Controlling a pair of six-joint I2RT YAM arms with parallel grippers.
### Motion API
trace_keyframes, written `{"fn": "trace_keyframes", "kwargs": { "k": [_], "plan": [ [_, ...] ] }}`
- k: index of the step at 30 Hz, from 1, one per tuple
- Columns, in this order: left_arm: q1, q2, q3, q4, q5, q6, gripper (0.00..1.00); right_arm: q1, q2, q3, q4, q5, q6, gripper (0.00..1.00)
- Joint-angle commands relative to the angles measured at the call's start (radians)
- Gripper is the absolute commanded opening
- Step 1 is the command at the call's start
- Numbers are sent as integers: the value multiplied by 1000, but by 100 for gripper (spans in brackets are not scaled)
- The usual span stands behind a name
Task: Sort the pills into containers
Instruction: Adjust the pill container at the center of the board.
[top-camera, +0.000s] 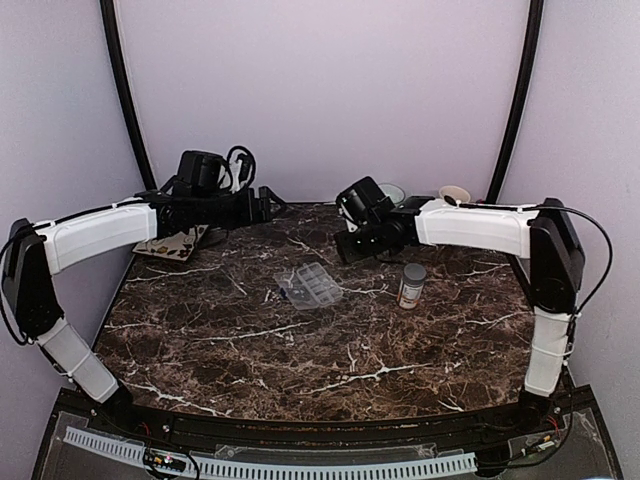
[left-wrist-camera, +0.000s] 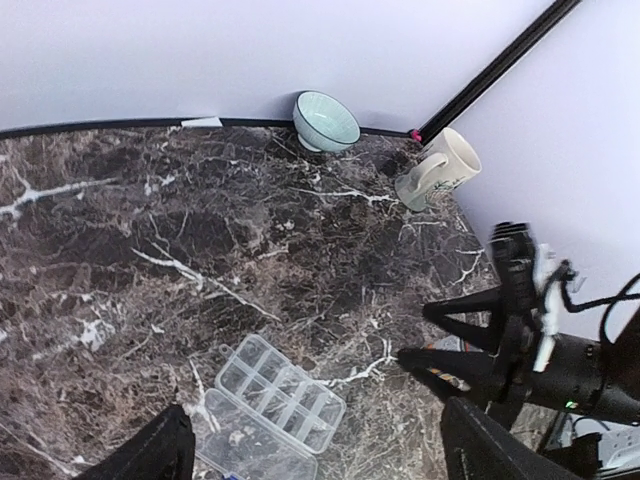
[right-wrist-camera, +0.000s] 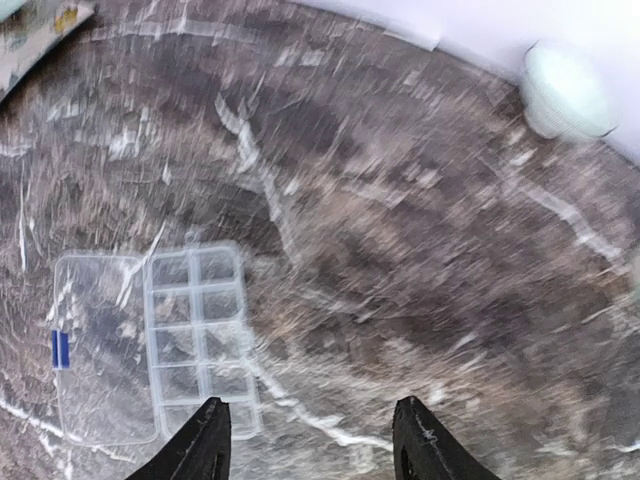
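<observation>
Marble table (top-camera: 250, 340), dark with white veins, lies under both my arms. Toward its middle sits the clear organizer box (top-camera: 312, 286). Its lid (right-wrist-camera: 100, 345) is folded back flat beside the compartments (right-wrist-camera: 195, 335), which run in two rows, and a small blue catch (right-wrist-camera: 60, 350) marks the lid's outer edge.

My left pincer (left-wrist-camera: 315, 425) hangs clear of the table, back and to the left of the box. Its fingers (left-wrist-camera: 150, 455) are spread wide with nothing between them. From that wrist the box shows low in the frame, between the two tips.

My right pincer (right-wrist-camera: 312, 435) hovers off the marble too, at the far right of the box. Its fingers (right-wrist-camera: 420, 440) are moderately parted and hold nothing, and the near end of the compartments lies just beside the left tip. That wrist view is smeared, so fine detail is lost there.

As for the pills, I cannot pick them out in any view. Through the clear plastic I cannot tell them from the marble's white flecks.

A pill bottle (top-camera: 411, 285) with a grey cap and a white-and-orange label stands upright to the right of the box, near but apart. By the far wall a pale green bowl (left-wrist-camera: 326, 120) and a cream mug (left-wrist-camera: 440, 168) sit near each other without touching. A patterned packet (top-camera: 175, 243) lies at the far left, under my left arm.
</observation>
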Motion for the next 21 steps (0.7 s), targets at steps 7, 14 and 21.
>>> {"fn": "trace_keyframes", "kwargs": {
  "k": [7, 14, 21],
  "plan": [
    [24, -53, -135, 140, 61, -67, 99, -49, -120, 3, 31, 217, -34, 57],
    [-50, -50, -182, -19, -124, -40, 88, -89, -173, -55, -99, 230, 24, 57],
    [-56, 5, -235, -31, -158, -141, 42, -118, -238, -152, -124, 223, 45, 54]
  ]
}}
